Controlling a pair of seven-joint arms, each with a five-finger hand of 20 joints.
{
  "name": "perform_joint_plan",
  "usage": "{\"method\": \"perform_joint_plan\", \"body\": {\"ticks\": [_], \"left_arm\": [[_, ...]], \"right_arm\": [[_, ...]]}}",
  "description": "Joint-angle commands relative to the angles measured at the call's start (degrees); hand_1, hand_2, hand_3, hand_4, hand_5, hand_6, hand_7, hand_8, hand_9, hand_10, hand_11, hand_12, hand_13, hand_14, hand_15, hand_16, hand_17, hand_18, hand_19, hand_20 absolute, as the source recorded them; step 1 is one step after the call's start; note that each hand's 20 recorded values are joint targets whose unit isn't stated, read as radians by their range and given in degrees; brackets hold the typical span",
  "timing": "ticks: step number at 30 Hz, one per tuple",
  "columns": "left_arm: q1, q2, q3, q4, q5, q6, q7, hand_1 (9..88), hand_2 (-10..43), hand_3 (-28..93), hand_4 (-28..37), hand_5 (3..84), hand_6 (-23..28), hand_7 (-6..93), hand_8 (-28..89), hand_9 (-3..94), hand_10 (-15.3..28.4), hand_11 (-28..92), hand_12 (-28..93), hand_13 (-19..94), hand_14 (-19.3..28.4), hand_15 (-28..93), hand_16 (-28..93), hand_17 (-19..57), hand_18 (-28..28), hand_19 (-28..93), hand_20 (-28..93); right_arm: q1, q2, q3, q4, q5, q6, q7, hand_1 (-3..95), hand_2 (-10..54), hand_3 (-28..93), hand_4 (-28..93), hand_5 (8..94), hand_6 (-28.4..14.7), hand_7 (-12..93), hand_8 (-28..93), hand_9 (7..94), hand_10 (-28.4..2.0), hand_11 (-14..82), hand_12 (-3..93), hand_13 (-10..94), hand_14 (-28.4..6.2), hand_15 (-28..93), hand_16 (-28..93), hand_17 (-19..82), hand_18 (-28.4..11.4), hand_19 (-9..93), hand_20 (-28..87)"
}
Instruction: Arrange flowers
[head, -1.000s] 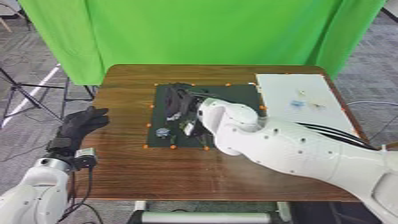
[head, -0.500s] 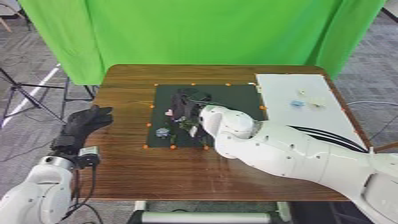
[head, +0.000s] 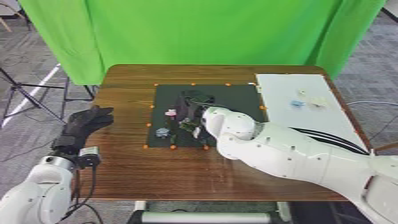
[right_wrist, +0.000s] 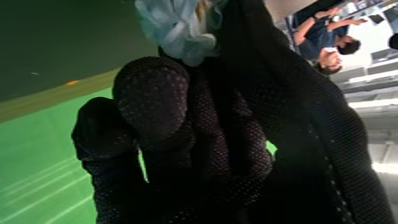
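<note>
In the head view my right hand (head: 189, 102) is above the dark mat (head: 235, 92), with greenery against its fingers. A pink flower (head: 171, 113) and a bluish flower (head: 163, 132) lie on the mat's left part, their green stems partly hidden by the hand and arm. The right wrist view has my right hand (right_wrist: 209, 145) with curled fingers and thumb around a pale blue flower (right_wrist: 182, 30), its petals showing past the fingertips; its stem is hidden. My left hand (head: 84, 125) hovers above the table's left edge, fingers relaxed, holding nothing.
A white board (head: 298, 92) lies on the table's right side, with a small light-blue piece (head: 297, 103) and pale bits on it. Small orange markers line the mat's edge. My right forearm crosses the table's right front. A green curtain (head: 204, 35) hangs behind.
My right hand has shifted slightly right over the mat, and the pink flower beside it has come into clearer sight. The left hand has barely moved.
</note>
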Motion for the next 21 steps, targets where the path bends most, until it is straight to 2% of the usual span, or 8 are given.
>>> {"method": "perform_joint_plan", "body": {"ticks": [1,7,12,15,21], "left_arm": [[0.6,-0.57,-0.41,-0.05,0.39,-1.17,-1.28,29.3,17.0,59,-26.0,52.4,3.1,15.9,-8,50.7,16.5,23,8,39,20.4,24,-4,2.2,15.2,25,15],[0.6,-0.52,-0.51,-0.09,0.45,-1.31,-1.45,29.3,17.0,59,-26.2,52.3,2.9,16.2,-9,50.5,16.4,23,8,38,20.4,24,-4,2.1,15.3,25,15],[0.9,-0.52,-0.62,-0.22,0.57,-1.59,-1.6,29.6,16.7,59,-26.1,52.6,2.6,16.3,-9,50.4,16.3,23,8,38,20.4,24,-4,2.1,15.3,25,15],[0.4,-0.46,-0.41,0.01,0.72,-2.07,-1.86,29.9,16.5,59,-26.0,52.7,2.3,16.5,-9,50.5,16.3,23,8,38,20.4,24,-4,2.1,15.3,25,15],[0.0,-0.26,-0.2,0.14,0.76,-2.12,-1.64,30.1,16.2,59,-25.7,52.8,1.7,16.8,-9,50.4,16.3,23,8,38,20.4,24,-4,2.0,15.4,25,15]], "right_arm": [[-0.4,1.4,1.0,-0.4,-0.4,-1.6,0.2,58.9,-9.5,58,-15,76.2,2.5,17,5,76.1,-10.4,6.2,30.3,75,-7.5,61,35,42,-18.7,85,59],[-0.3,2.0,1.9,-1.0,0.0,-3.3,0.1,56.3,-9.5,58,-15,71.3,2.3,17,5,68.4,-12.6,12.3,21.8,74,-8.0,61,34,41,-18.7,84,59],[0.1,2.7,3.0,-1.9,0.6,-4.6,-0.3,53.0,-9.5,61,-15,68.2,2.4,17,4,64.4,-13.4,11.7,20.7,72,-8.4,61,34,40,-19.1,83,60],[0.1,3.5,4.3,-2.8,1.5,-5.3,-0.3,49.9,-9.5,64,-16,66.1,2.8,16,3,63.2,-13.6,11.3,20.5,72,-8.7,61,34,40,-19.2,83,60],[0.8,4.8,6.1,-4.2,4.0,-4.8,-0.4,45.4,-9.5,69,-16,63.8,3.5,15,-8,61.9,-13.6,10.5,20.4,72,-9.3,61,33,39,-19.7,83,60]]}}
